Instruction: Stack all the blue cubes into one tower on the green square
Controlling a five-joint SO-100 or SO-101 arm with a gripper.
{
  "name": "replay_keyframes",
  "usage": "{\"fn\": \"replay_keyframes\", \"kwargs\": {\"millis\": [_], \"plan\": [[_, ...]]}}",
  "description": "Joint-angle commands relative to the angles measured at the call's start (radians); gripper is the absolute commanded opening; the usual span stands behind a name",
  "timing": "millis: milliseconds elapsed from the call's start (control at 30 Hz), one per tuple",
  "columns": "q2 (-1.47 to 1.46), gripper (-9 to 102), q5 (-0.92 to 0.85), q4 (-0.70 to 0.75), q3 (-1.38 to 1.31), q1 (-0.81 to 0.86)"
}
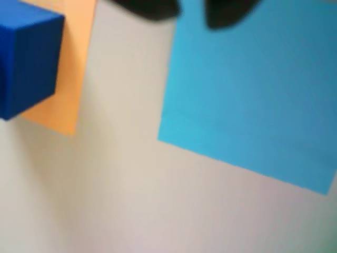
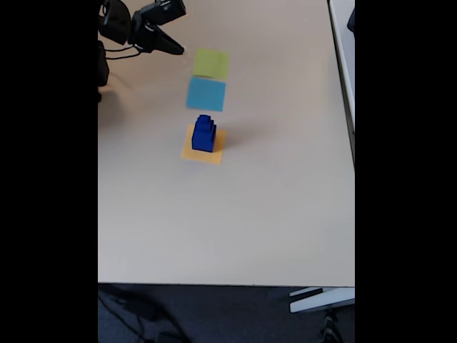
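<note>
While the blue cubes (image 2: 203,134) stand stacked as 1 stepped tower on the orange square (image 2: 203,151), largest at the bottom, the green square (image 2: 211,63) lies bare at 12 o'clock from them in the fixed view. Between tower and green patch lies the light-blue square (image 2: 206,93), so the 3 patches run in a line up the beige tabletop (image 2: 271,207). I count about 3 steps in the tower, though the picture is too small to be sure.

At 10 o'clock from the green square, near the tabletop's far left corner, hangs the black gripper (image 2: 181,50), its tips pointing toward 3 o'clock and close to that patch's left edge. Its jaws look drawn together to a point with nothing between them.

From the wrist view, 2 dark blurred fingertips (image 1: 229,13) show at 12 o'clock, over the top edge of the light-blue square (image 1: 253,95). At 9 o'clock sits the large bottom cube (image 1: 26,63) on the orange square (image 1: 71,79), well apart from the fingertips.
</note>
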Motion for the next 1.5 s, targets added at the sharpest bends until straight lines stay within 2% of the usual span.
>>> {"fn": "replay_keyframes", "kwargs": {"millis": [0,233,567,1467], "plan": [[-0.046,0,0.074,0.003,-0.083,0.012],[-0.196,0,0.137,-0.008,-0.199,0.052],[-0.250,0,0.172,0.000,-0.253,0.106],[-0.209,0,0.051,0.018,-0.225,0.152]]}}
